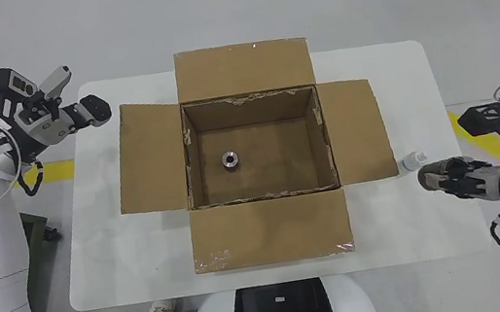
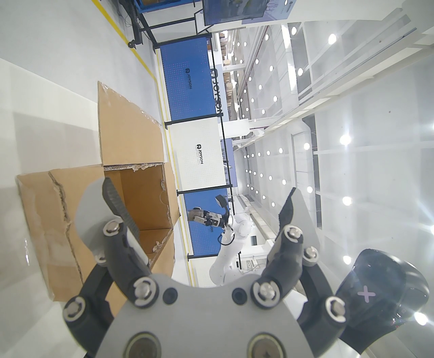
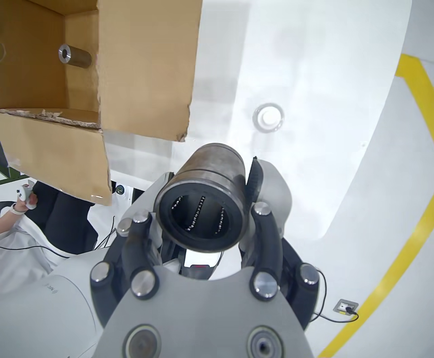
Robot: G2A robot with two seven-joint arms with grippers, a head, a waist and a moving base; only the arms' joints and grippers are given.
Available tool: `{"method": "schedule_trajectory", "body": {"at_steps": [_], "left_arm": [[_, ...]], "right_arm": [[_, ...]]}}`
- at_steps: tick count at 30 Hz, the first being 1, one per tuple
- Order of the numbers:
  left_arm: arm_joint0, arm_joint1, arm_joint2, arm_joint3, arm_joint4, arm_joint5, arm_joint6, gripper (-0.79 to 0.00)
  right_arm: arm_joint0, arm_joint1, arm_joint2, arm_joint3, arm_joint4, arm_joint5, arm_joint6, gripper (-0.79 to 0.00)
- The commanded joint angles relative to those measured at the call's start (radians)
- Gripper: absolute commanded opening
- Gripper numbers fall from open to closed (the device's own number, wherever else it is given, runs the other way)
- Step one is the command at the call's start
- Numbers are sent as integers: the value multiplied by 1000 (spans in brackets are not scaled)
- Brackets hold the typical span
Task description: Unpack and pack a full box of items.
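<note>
Nearest the robot, at the right edge of the white table (image 1: 110, 267), the right gripper (image 1: 428, 176) has its fingers (image 3: 256, 176) clamped on a dark steel cylindrical bearing sleeve (image 3: 210, 166) with ball rows inside its bore. Just beside it on the table stands a small clear round object (image 1: 412, 161), perhaps a capped vial. Mid-table sits the open brown cardboard box (image 1: 272, 231), flaps spread, with a small upright metal cylinder (image 1: 230, 160) on its floor. Farthest, off the table's back left corner, the left gripper (image 1: 97, 108) hangs with fingers (image 2: 115, 206) spread apart, empty.
</note>
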Motion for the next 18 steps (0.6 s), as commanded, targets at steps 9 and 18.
{"method": "schedule_trajectory", "body": {"at_steps": [9,18], "left_arm": [[0,0,0,0,0,0,0,0],[0,0,0,0,0,0,0,0]], "right_arm": [[-113,2,-2,48,-31,-2,-59,-785],[-145,3,-71,129,-90,-8,-152,-785]]}}
